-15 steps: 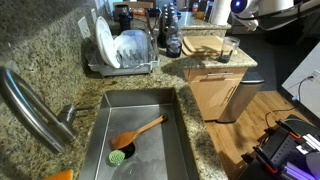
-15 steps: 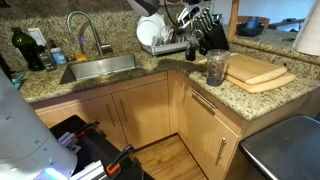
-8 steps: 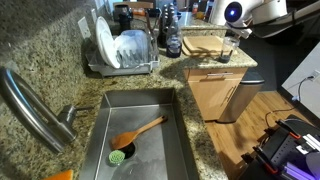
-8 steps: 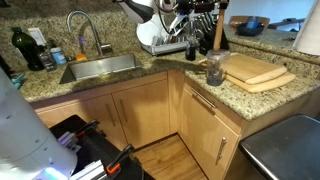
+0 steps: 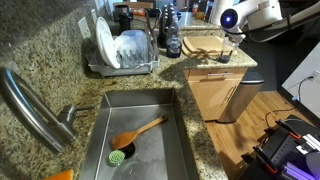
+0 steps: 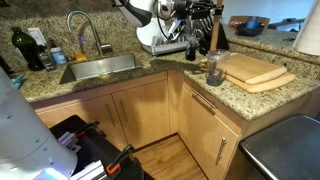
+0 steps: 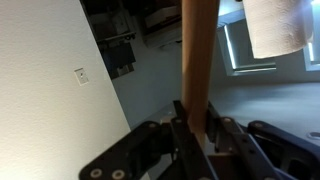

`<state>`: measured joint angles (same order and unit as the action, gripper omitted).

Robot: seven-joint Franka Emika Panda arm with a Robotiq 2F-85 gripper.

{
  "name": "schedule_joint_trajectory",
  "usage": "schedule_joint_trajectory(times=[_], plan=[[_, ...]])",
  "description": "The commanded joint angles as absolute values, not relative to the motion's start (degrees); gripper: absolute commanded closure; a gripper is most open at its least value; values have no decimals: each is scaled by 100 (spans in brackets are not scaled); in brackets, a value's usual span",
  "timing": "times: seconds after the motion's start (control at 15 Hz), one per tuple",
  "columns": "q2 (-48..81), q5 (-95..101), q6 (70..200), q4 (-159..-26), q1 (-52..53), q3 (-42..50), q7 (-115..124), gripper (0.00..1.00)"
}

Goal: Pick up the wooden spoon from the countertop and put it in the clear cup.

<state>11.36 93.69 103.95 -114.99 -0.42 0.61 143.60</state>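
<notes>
Done with pickup of spoon point(image 7: 195, 50); yet to drop it in cup point(image 6: 215, 68).

Clenched on spoon's handle with gripper point(image 7: 196, 120), upright in its jaws in wrist view. Holding it clear of countertop point(image 5: 45, 45), hanging over cup in both exterior views, next to boards point(image 6: 255, 72); cannot tell how near to rim. Past halfway, by judgement. Left to do: lower into cup, let go, pull away. Counting: one slim spoon, one cup, one gripper; also one bigger spoon point(image 5: 140, 130) and one green brush point(image 5: 118, 156) down in sink point(image 5: 165, 150); two boards, stacked; one faucet point(image 6: 80, 25); one dish rack point(image 5: 120, 62) with several plates, too crowded to count.
</notes>
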Motion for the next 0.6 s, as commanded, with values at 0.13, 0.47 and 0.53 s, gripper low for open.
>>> schedule_joint_trajectory(times=[0.13,0.47,0.53], plan=[[1200,9427,10379,-11484,-80,53,14758,78],[1530,9613,9708,-11347,-71,140,14788,94],[1347,9465,9969,-11462,-93,65,14812,78]])
